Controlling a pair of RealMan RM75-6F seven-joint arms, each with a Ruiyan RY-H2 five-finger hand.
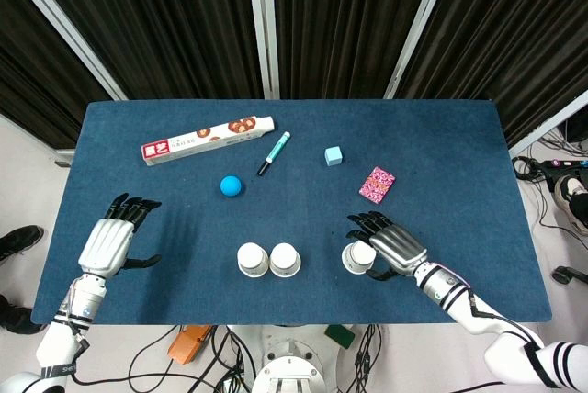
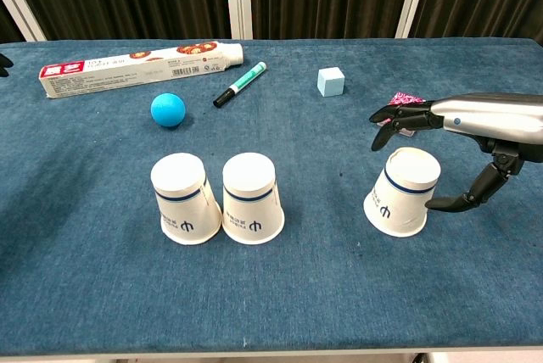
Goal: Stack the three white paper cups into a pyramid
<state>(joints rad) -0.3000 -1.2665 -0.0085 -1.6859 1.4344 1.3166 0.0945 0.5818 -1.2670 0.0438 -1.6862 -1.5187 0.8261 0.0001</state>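
While I had my right hand (image 2: 475, 138) at the lone white cup (image 2: 400, 191) on the right, its fingers (image 2: 399, 115) were spread apart above and behind the cup's upturned base and the thumb hung off the cup's right side; I couldn't tell if anything touched, nothing gripped. That cup sat upside down, well apart from the other two cups (image 2: 217, 198), which stood upside down side by side, touching, near the front edge of the blue table (image 1: 441, 145). My left hand (image 1: 108, 244) hovered far out left, fingers spread, holding nothing. Further back lay a blue ball (image 1: 231, 185), long box (image 1: 208, 139), marker (image 1: 274, 152), light blue cube (image 1: 333, 155) and pink card pack (image 1: 377, 183), the pack partly hidden behind my right hand in the chest view.
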